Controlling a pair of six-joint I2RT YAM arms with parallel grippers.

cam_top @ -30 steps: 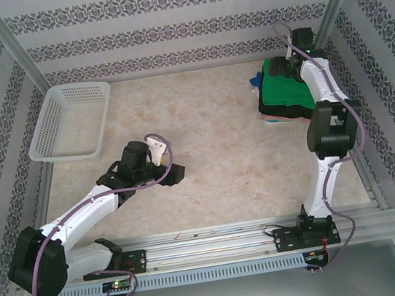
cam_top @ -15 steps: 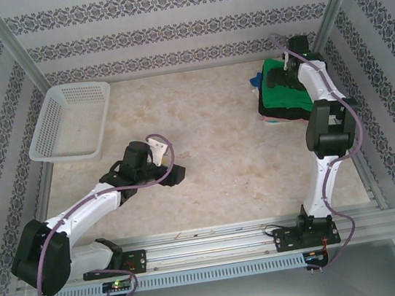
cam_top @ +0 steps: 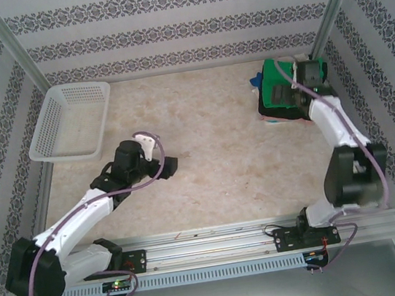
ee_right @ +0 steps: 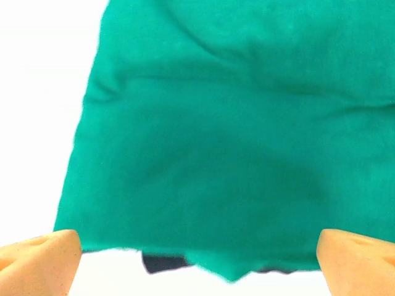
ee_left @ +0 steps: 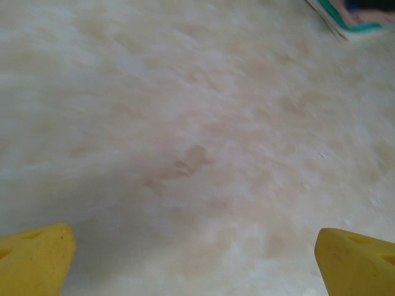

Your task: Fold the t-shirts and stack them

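Note:
The folded t-shirts lie stacked at the table's back right, with the bright green one [cam_top: 276, 87] on top. A blue edge [cam_top: 256, 81] and a pink edge [cam_top: 274, 117] stick out from the stack. In the right wrist view the green shirt [ee_right: 234, 142] lies flat, and a bit of the black one [ee_right: 163, 264] peeks from under its near hem. My right gripper [cam_top: 296, 91] [ee_right: 197, 262] hovers open over the stack, holding nothing. My left gripper [cam_top: 171, 167] [ee_left: 196, 265] stands open above bare table at centre left, with the stack's corner [ee_left: 352, 15] far ahead.
A white lattice basket [cam_top: 75, 88] sits at the back left, with nothing visible in it. Patterned walls and metal posts close in the table on three sides. The stack lies close to the right wall and the back right post [cam_top: 332, 7].
The right arm has drawn back from the far side of the stack toward me, and its elbow has swung down to the right. The left arm has shifted slightly left. Both jaws have opened wider.

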